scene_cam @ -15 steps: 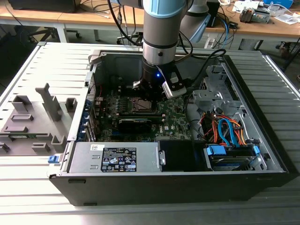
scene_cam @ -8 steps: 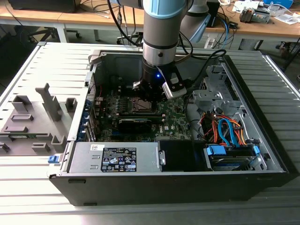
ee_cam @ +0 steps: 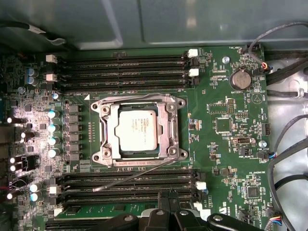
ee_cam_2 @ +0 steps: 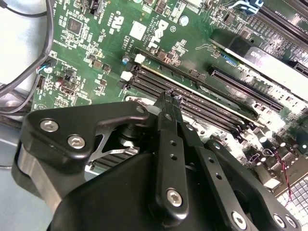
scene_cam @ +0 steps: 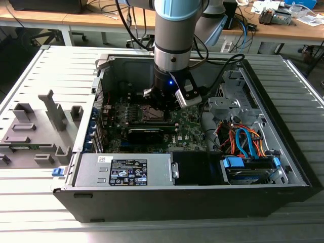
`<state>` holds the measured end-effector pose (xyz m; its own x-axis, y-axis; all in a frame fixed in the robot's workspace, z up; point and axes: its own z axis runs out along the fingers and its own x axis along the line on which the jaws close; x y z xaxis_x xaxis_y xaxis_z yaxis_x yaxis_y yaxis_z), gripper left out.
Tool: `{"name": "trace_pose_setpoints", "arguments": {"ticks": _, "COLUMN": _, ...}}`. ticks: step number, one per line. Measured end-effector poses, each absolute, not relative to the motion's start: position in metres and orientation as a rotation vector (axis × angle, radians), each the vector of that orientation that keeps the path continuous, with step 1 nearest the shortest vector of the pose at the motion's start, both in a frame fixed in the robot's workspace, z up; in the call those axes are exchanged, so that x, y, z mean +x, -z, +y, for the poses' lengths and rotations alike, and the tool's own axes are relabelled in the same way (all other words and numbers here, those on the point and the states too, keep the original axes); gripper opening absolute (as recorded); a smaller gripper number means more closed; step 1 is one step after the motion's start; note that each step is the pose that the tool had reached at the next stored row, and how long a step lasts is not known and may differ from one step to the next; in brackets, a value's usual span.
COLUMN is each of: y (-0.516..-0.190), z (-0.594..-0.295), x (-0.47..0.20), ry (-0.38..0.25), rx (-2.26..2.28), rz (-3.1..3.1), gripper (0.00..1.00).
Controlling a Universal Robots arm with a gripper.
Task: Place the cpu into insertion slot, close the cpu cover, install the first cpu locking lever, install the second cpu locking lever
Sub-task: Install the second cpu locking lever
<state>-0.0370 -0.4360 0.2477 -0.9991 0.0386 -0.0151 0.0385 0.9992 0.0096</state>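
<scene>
cpu [ee_cam: 136,130] seated in socket | cpu cover [ee_cam: 169,126] down | pincer [ee_cam_2: 172,97] together, empty | print unreadable

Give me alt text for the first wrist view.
The cpu sits in its socket with the cpu cover closed around it. One thin locking lever angles out unlatched across the memory slots on the green motherboard.

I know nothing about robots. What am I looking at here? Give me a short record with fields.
setting: open computer case lying on a grey slatted table
cpu: seated in the socket, silver top showing
cpu cover: closed flat around the cpu
locking lever: thin rod, angled out from the socket over the memory slots
gripper: above the green motherboard, fingers together, holding nothing
</scene>
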Motion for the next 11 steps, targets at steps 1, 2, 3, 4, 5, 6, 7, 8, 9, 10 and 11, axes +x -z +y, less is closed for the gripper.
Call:
{"name": "trace_pose_setpoints", "arguments": {"ticks": 1, "y": -0.2477, "z": -0.4363, "x": -0.037, "ry": -0.014, "rx": 0.06, "rz": 3.126, "gripper": 0.11}}
{"name": "trace_pose_setpoints", "arguments": {"ticks": 2, "y": -0.2477, "z": -0.4366, "x": -0.037, "ry": -0.015, "rx": 0.06, "rz": 3.126, "gripper": 0.11}}
{"name": "trace_pose_setpoints", "arguments": {"ticks": 3, "y": -0.2477, "z": -0.4368, "x": -0.037, "ry": -0.015, "rx": 0.06, "rz": 3.126, "gripper": 0.11}}
{"name": "trace_pose_setpoints", "arguments": {"ticks": 4, "y": -0.2477, "z": -0.4372, "x": -0.037, "ry": -0.015, "rx": 0.06, "rz": 3.126, "gripper": 0.11}}
{"name": "trace_pose_setpoints", "arguments": {"ticks": 5, "y": -0.2477, "z": -0.4374, "x": -0.037, "ry": -0.014, "rx": 0.06, "rz": 3.126, "gripper": 0.11}}
{"name": "trace_pose_setpoints", "arguments": {"ticks": 6, "y": -0.2477, "z": -0.4375, "x": -0.037, "ry": -0.014, "rx": 0.06, "rz": 3.126, "gripper": 0.11}}
{"name": "trace_pose_setpoints", "arguments": {"ticks": 7, "y": -0.2476, "z": -0.4377, "x": -0.037, "ry": -0.015, "rx": 0.06, "rz": 3.126, "gripper": 0.11}}
{"name": "trace_pose_setpoints", "arguments": {"ticks": 8, "y": -0.2477, "z": -0.4378, "x": -0.037, "ry": -0.014, "rx": 0.06, "rz": 3.126, "gripper": 0.11}}
{"name": "trace_pose_setpoints", "arguments": {"ticks": 9, "y": -0.2477, "z": -0.438, "x": -0.037, "ry": -0.014, "rx": 0.06, "rz": 3.126, "gripper": 0.11}}
{"name": "trace_pose_setpoints", "arguments": {"ticks": 10, "y": -0.2477, "z": -0.438, "x": -0.037, "ry": -0.014, "rx": 0.06, "rz": 3.126, "gripper": 0.11}}
{"name": "trace_pose_setpoints", "arguments": {"ticks": 11, "y": -0.2477, "z": -0.4381, "x": -0.037, "ry": -0.013, "rx": 0.06, "rz": 3.126, "gripper": 0.11}}
